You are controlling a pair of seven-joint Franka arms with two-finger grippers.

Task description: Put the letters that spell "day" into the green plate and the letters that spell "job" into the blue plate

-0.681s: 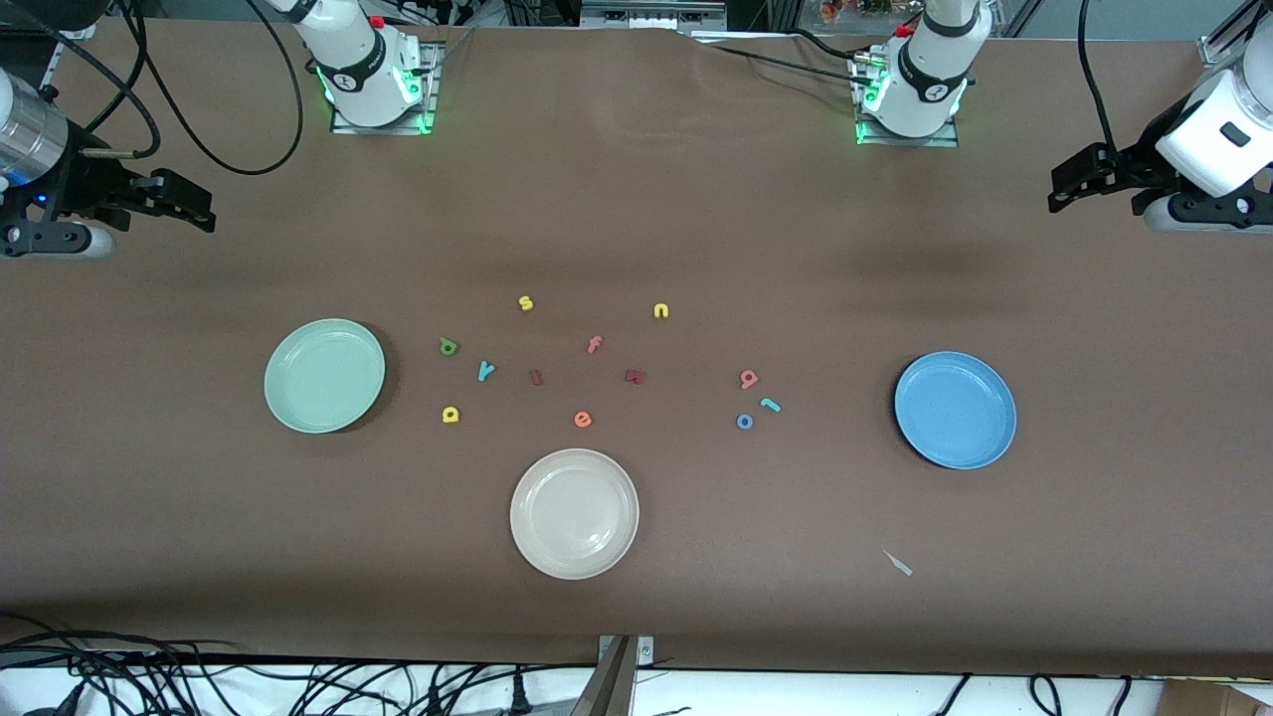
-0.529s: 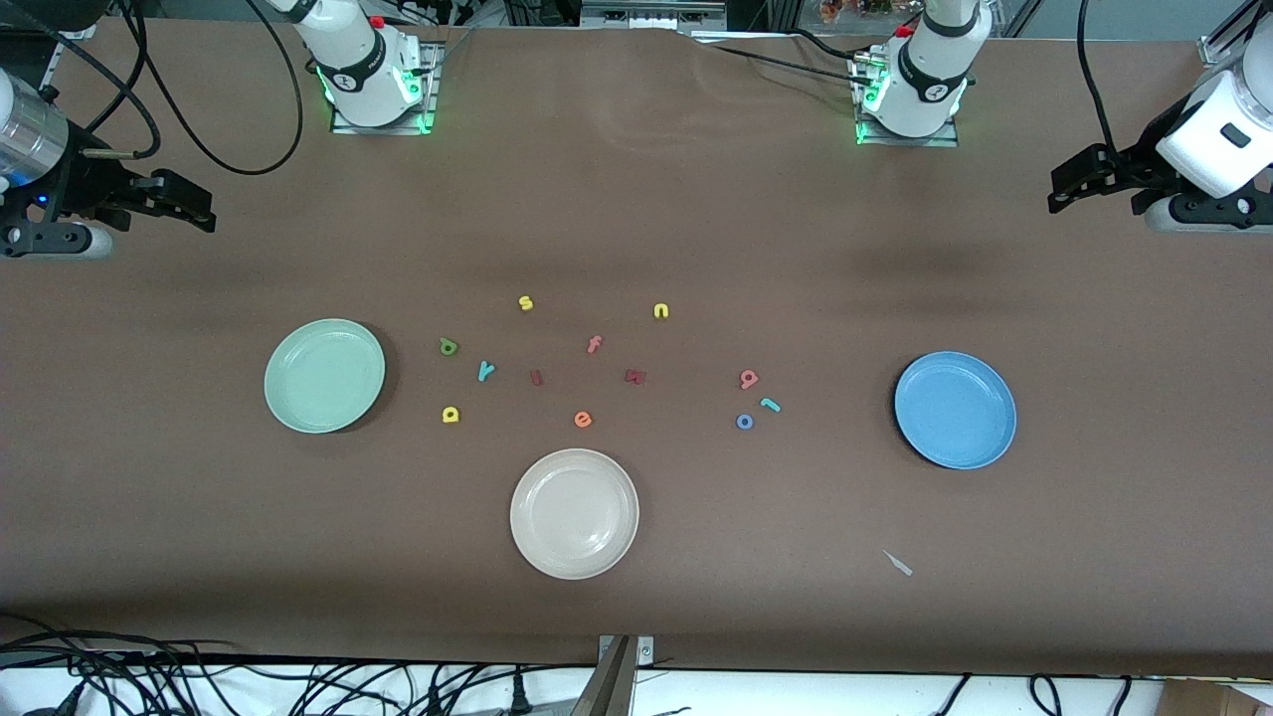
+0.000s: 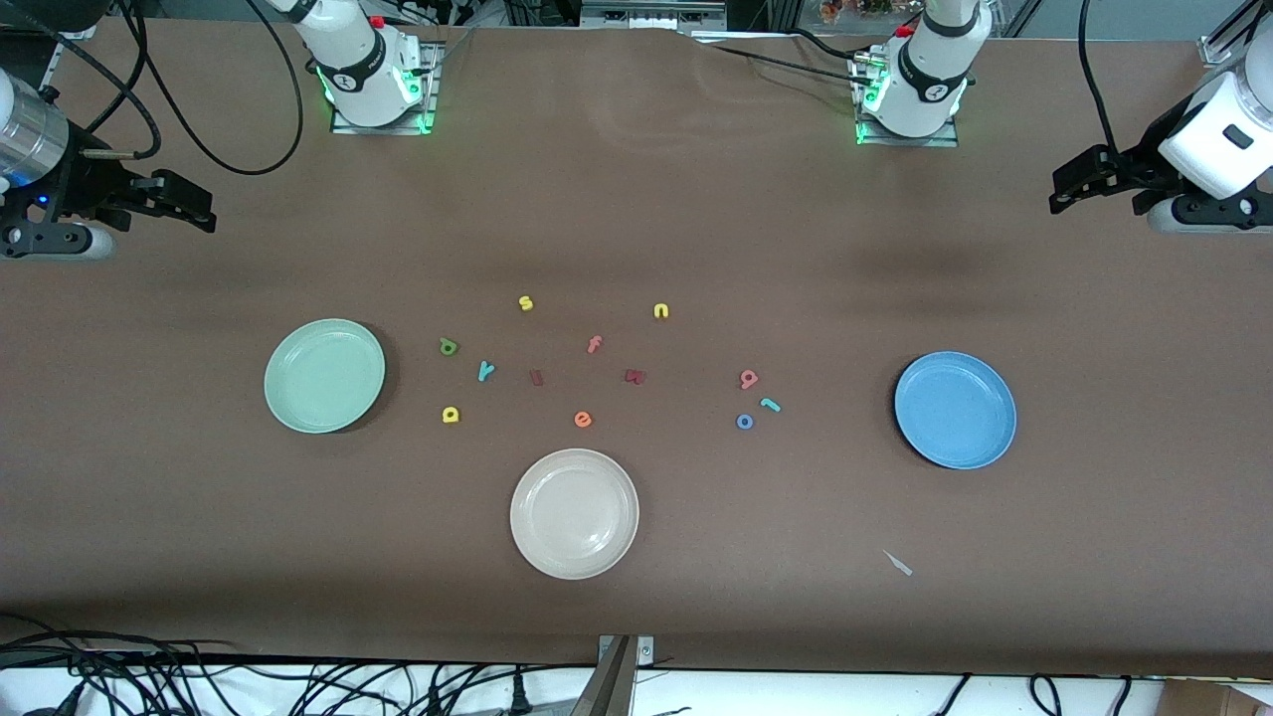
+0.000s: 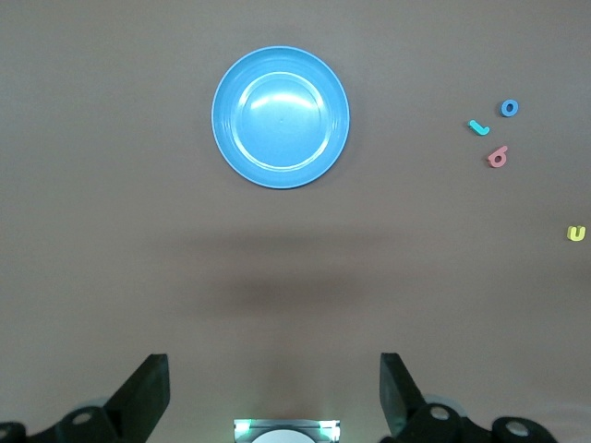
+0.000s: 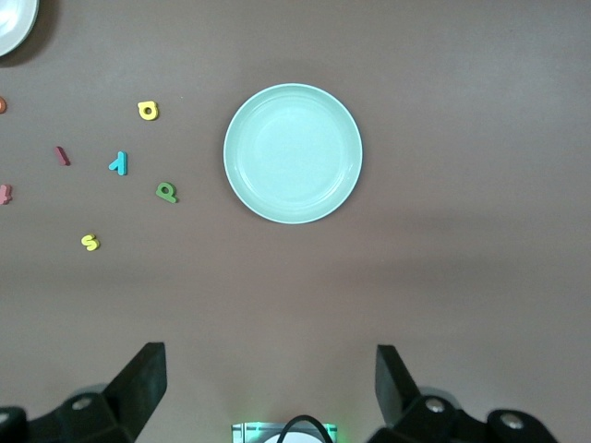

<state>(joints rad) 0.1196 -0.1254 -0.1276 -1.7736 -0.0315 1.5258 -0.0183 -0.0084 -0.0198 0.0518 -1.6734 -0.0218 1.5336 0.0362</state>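
Both arms wait high at the two ends of the table, probably so that their wrist cameras can see the plates and letters before any pick. The left gripper [image 3: 1069, 191] hangs over bare table at the left arm's end, its fingers spread wide and empty; the right gripper [image 3: 194, 207] does the same at the right arm's end. The green plate [image 3: 324, 376] is empty, and the three "day" letters lie just beside it: the green d [image 3: 449, 346] at about 2 o'clock from the plate, the teal y [image 3: 485, 371] at 3 o'clock, the yellow a [image 3: 451, 415] at 4 o'clock. The blue plate [image 3: 955, 410] is also empty; the pink b [image 3: 749, 378], the teal j [image 3: 770, 404] and the blue o [image 3: 745, 422] sit in a small group at 9 o'clock from it. A white plate [image 3: 574, 513] stands nearer to the front camera. The letters are very small, so their shapes are hard to read, and each arm is cut off by the edge of the front view.
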